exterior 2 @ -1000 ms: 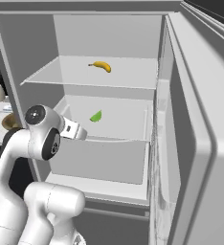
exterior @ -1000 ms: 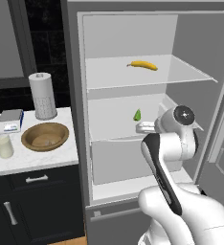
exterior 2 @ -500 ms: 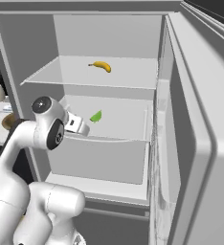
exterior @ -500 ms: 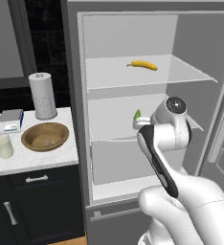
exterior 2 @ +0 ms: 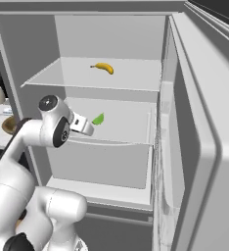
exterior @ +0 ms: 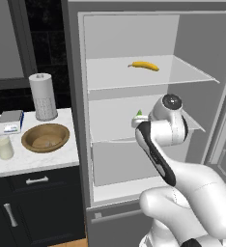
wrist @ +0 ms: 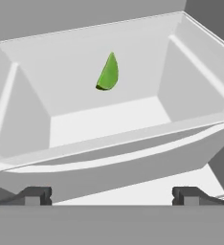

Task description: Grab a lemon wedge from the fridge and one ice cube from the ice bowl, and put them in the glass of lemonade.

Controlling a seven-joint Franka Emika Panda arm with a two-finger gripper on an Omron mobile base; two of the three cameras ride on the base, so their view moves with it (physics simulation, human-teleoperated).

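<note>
Now that my arm has swung in from the right and pushed toward the open fridge point(exterior 2: 194, 147), my tool point(wrist: 112, 197) points straight at the middle shelf, its jaws spread fully apart and grasping nothing. In the hand view the two dark tips stand wide at the near edge, and the lemon wedge point(wrist: 108, 72) lies ahead between their lines, on the white shelf floor toward the far wall, apart from the tool. A moment ago my hand hung further right and nearer the door; in the right base view its snout now reaches over the shelf's front lip, just beside the wedge point(exterior 2: 98, 118). From the left base view my wrist hides most of the wedge, with only a green tip point(exterior: 139, 113) peeking above it. I judge this the approach to the first pick: the reach is nearly lined up, and what remains is to advance and close. A banana point(exterior: 143, 65) lies on the shelf above. On the surface to the left wait the ice bowl point(exterior: 45, 137) and the glass of lemonade point(exterior: 3, 146), both untouched.
</note>
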